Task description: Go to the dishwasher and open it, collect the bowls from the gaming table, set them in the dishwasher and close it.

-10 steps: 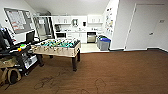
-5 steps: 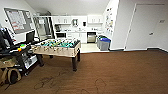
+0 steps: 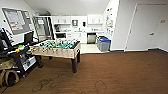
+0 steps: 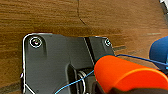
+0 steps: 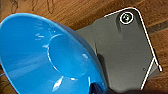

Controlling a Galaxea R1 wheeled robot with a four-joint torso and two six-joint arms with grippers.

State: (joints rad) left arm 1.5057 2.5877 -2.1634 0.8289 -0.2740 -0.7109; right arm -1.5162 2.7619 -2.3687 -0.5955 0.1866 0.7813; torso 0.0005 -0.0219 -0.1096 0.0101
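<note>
An orange bowl (image 4: pixel 125 72) hangs close above the brown floor in the left wrist view, with my left gripper (image 4: pixel 100 88) shut on its rim. A bright blue bowl (image 5: pixel 50 55) is tilted over the floor, and my right gripper (image 5: pixel 93 88) is shut on its lower edge. The same blue bowl (image 4: pixel 160 51) also shows beside the orange one. Far across the room, the dishwasher (image 3: pixel 91 38) shows its steel front under the kitchen counter. The gaming table is in view.
A table-football table (image 3: pixel 56 48) stands ahead on the left. A cluttered desk with monitors (image 3: pixel 15 53) lines the left wall. Grey bins with blue lids (image 3: pixel 103 43) sit by the kitchen entrance. A white door (image 3: pixel 145 27) is on the right. Open brown floor (image 3: pixel 120 72) leads toward the kitchen.
The whole head picture has shifted only slightly, so the camera has moved a little. Nothing in the room has moved.
</note>
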